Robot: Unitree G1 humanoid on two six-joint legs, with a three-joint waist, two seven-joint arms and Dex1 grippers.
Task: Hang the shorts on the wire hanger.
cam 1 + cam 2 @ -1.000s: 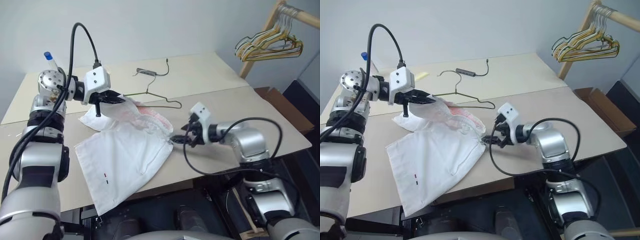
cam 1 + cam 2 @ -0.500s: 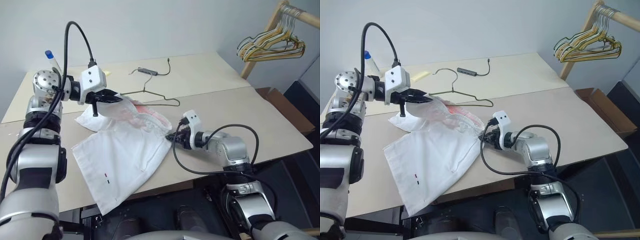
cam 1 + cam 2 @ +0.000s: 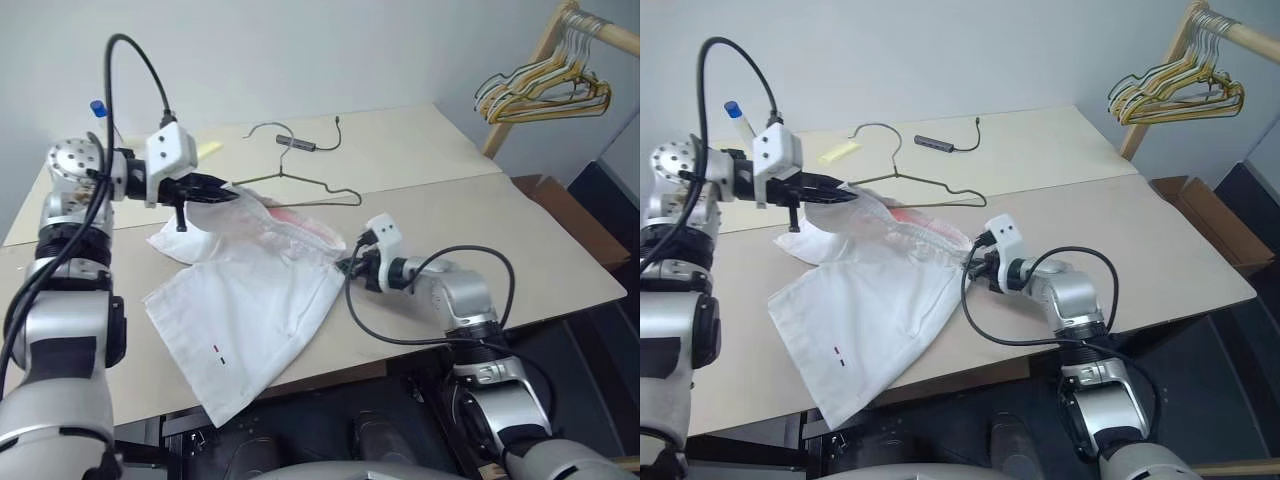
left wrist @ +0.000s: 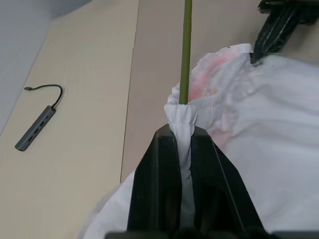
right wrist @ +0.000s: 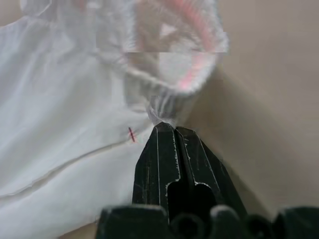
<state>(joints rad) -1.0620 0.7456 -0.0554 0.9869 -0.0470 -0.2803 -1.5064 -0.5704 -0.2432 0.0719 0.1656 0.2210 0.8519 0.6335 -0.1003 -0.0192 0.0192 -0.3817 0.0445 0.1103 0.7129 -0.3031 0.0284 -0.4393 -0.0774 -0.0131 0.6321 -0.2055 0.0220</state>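
Left hand (image 3: 225, 191), at ten o'clock, is clamped on the shorts' (image 3: 255, 305) waistband with the wire hanger (image 3: 300, 190) inside. Right hand (image 3: 347, 268), at three o'clock, pinches the opposite waistband edge. Threading seems underway; next, stretch the elastic over the hanger's shoulder. White shorts with pink blotch lie crumpled mid-table (image 3: 520, 240).

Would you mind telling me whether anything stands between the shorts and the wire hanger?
Nothing visible does. The wire hanger already runs into the waistband of the shorts, where the left claw pinches the cloth. The right claw grips the waistband's other end.
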